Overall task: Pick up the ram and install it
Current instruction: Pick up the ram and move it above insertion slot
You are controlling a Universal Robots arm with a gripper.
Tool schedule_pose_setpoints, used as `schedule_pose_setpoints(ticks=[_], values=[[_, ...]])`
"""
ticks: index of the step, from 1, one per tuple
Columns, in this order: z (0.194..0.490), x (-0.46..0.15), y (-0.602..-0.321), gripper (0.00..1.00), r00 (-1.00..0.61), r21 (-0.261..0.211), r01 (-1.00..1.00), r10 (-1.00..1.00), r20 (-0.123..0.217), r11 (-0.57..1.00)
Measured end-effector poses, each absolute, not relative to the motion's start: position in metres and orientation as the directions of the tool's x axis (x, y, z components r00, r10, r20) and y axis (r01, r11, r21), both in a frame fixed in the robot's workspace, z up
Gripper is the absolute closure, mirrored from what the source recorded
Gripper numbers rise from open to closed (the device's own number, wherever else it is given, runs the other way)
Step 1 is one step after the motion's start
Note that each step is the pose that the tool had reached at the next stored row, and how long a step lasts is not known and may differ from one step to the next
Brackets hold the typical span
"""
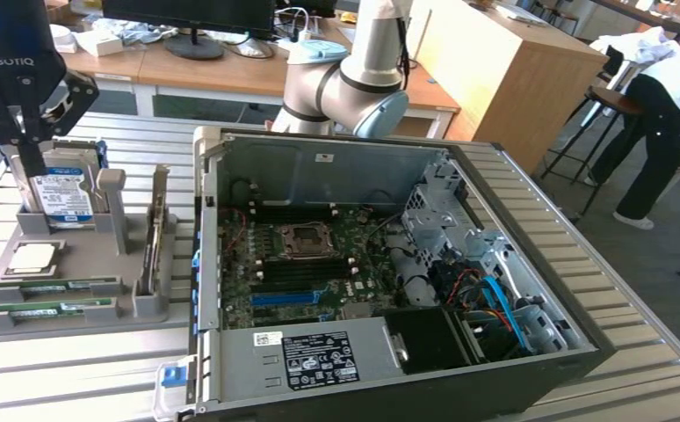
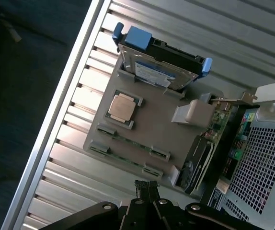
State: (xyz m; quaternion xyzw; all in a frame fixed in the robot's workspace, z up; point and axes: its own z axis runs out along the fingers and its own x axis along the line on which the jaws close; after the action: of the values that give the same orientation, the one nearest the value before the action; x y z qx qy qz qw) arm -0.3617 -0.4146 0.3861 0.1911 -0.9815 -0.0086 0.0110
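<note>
Hovering above tray [image 1: 83, 255] | claw [image 1: 32, 165] closed tight, nothing held | ram [image 1: 49, 309] lying in tray

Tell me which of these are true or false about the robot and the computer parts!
1. The gripper is holding a ram stick. False: it is shut with nothing in it, and the ram sticks lie in the grey holder.
2. The computer case is open. True.
3. The hard drive lies flat on the table. False: it stands upright in the grey holder.
4. A square processor chip sits on the holder. True.
</note>
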Motion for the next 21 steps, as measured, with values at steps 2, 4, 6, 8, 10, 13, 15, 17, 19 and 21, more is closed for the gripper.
schedule_pose_setpoints(ticks=[2,4,6,8,10,13,15,17,19,21], values=[[0.3861,-0.3617,-0.4146,0.90,-0.912,0.021,-0.410,-0.410,0.018,0.912],[0.3860,-0.3617,-0.4146,0.90,-0.897,0.021,-0.442,-0.442,0.018,0.897],[0.3859,-0.3617,-0.4146,0.90,-0.880,0.021,-0.474,-0.475,0.018,0.880],[0.3857,-0.3617,-0.4146,0.90,-0.862,0.021,-0.507,-0.507,0.018,0.862],[0.3856,-0.3617,-0.4146,0.90,-0.843,0.021,-0.538,-0.538,0.018,0.843],[0.3853,-0.3617,-0.4146,0.90,-0.813,0.021,-0.582,-0.582,0.018,0.813],[0.3850,-0.3617,-0.4146,0.90,-0.790,0.021,-0.612,-0.612,0.018,0.791],[0.3847,-0.3617,-0.4146,0.90,-0.768,0.021,-0.640,-0.640,0.018,0.768],[0.3844,-0.3617,-0.4146,0.90,-0.744,0.021,-0.667,-0.667,0.018,0.745],[0.3839,-0.3617,-0.4146,0.90,-0.706,0.021,-0.708,-0.708,0.018,0.706]])
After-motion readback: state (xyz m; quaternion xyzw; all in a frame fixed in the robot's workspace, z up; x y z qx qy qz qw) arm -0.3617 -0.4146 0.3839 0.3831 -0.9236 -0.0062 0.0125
